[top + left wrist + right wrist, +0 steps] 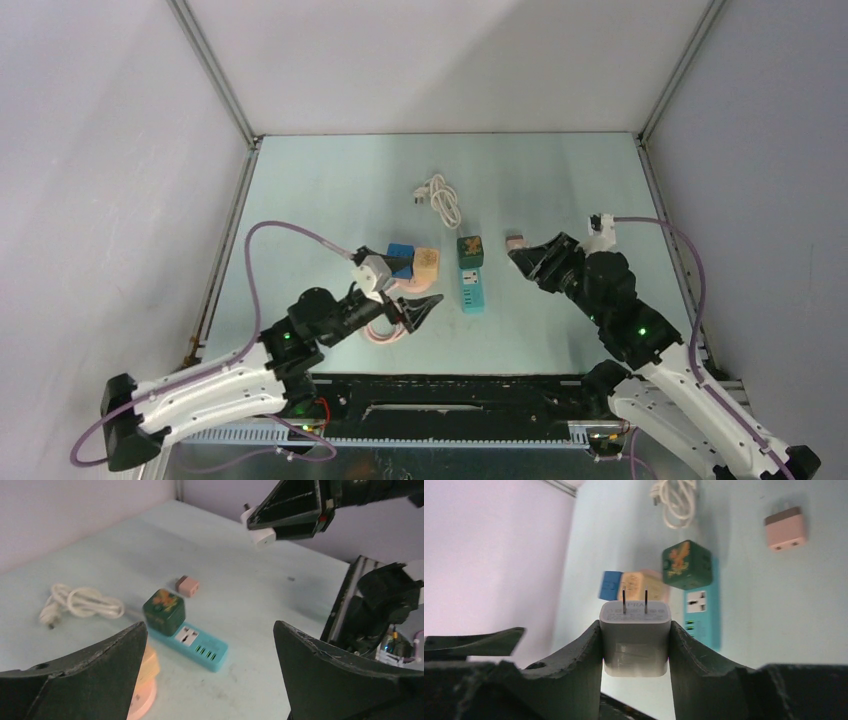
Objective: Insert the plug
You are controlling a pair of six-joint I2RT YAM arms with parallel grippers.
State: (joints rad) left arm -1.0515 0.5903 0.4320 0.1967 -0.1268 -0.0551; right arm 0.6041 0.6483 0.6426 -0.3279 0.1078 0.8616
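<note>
Well, the pick-up looks done: your right gripper [635, 630] is clamped on the small white two-prong plug block [635, 642], prongs pointing out past the fingertips, and it hangs in the air to the right of the teal plastic power strip [472, 288], apart from it. What is left, by my reading, is carrying the plug over, lining the prongs up with the strip's free white socket face [182, 636] and pressing in. Mind the dark green cube adapter [164, 610] sitting on the strip right beside that socket, and the little pink adapter [187, 585] lying loose on the table near your path. Your left gripper [428, 305] stands wide apart and empty just left of the strip, over a flat pink round thing [385, 332]; a blue block [401, 258], a tan block [427, 262] and a coiled white cable [440, 198] lie further off
</note>
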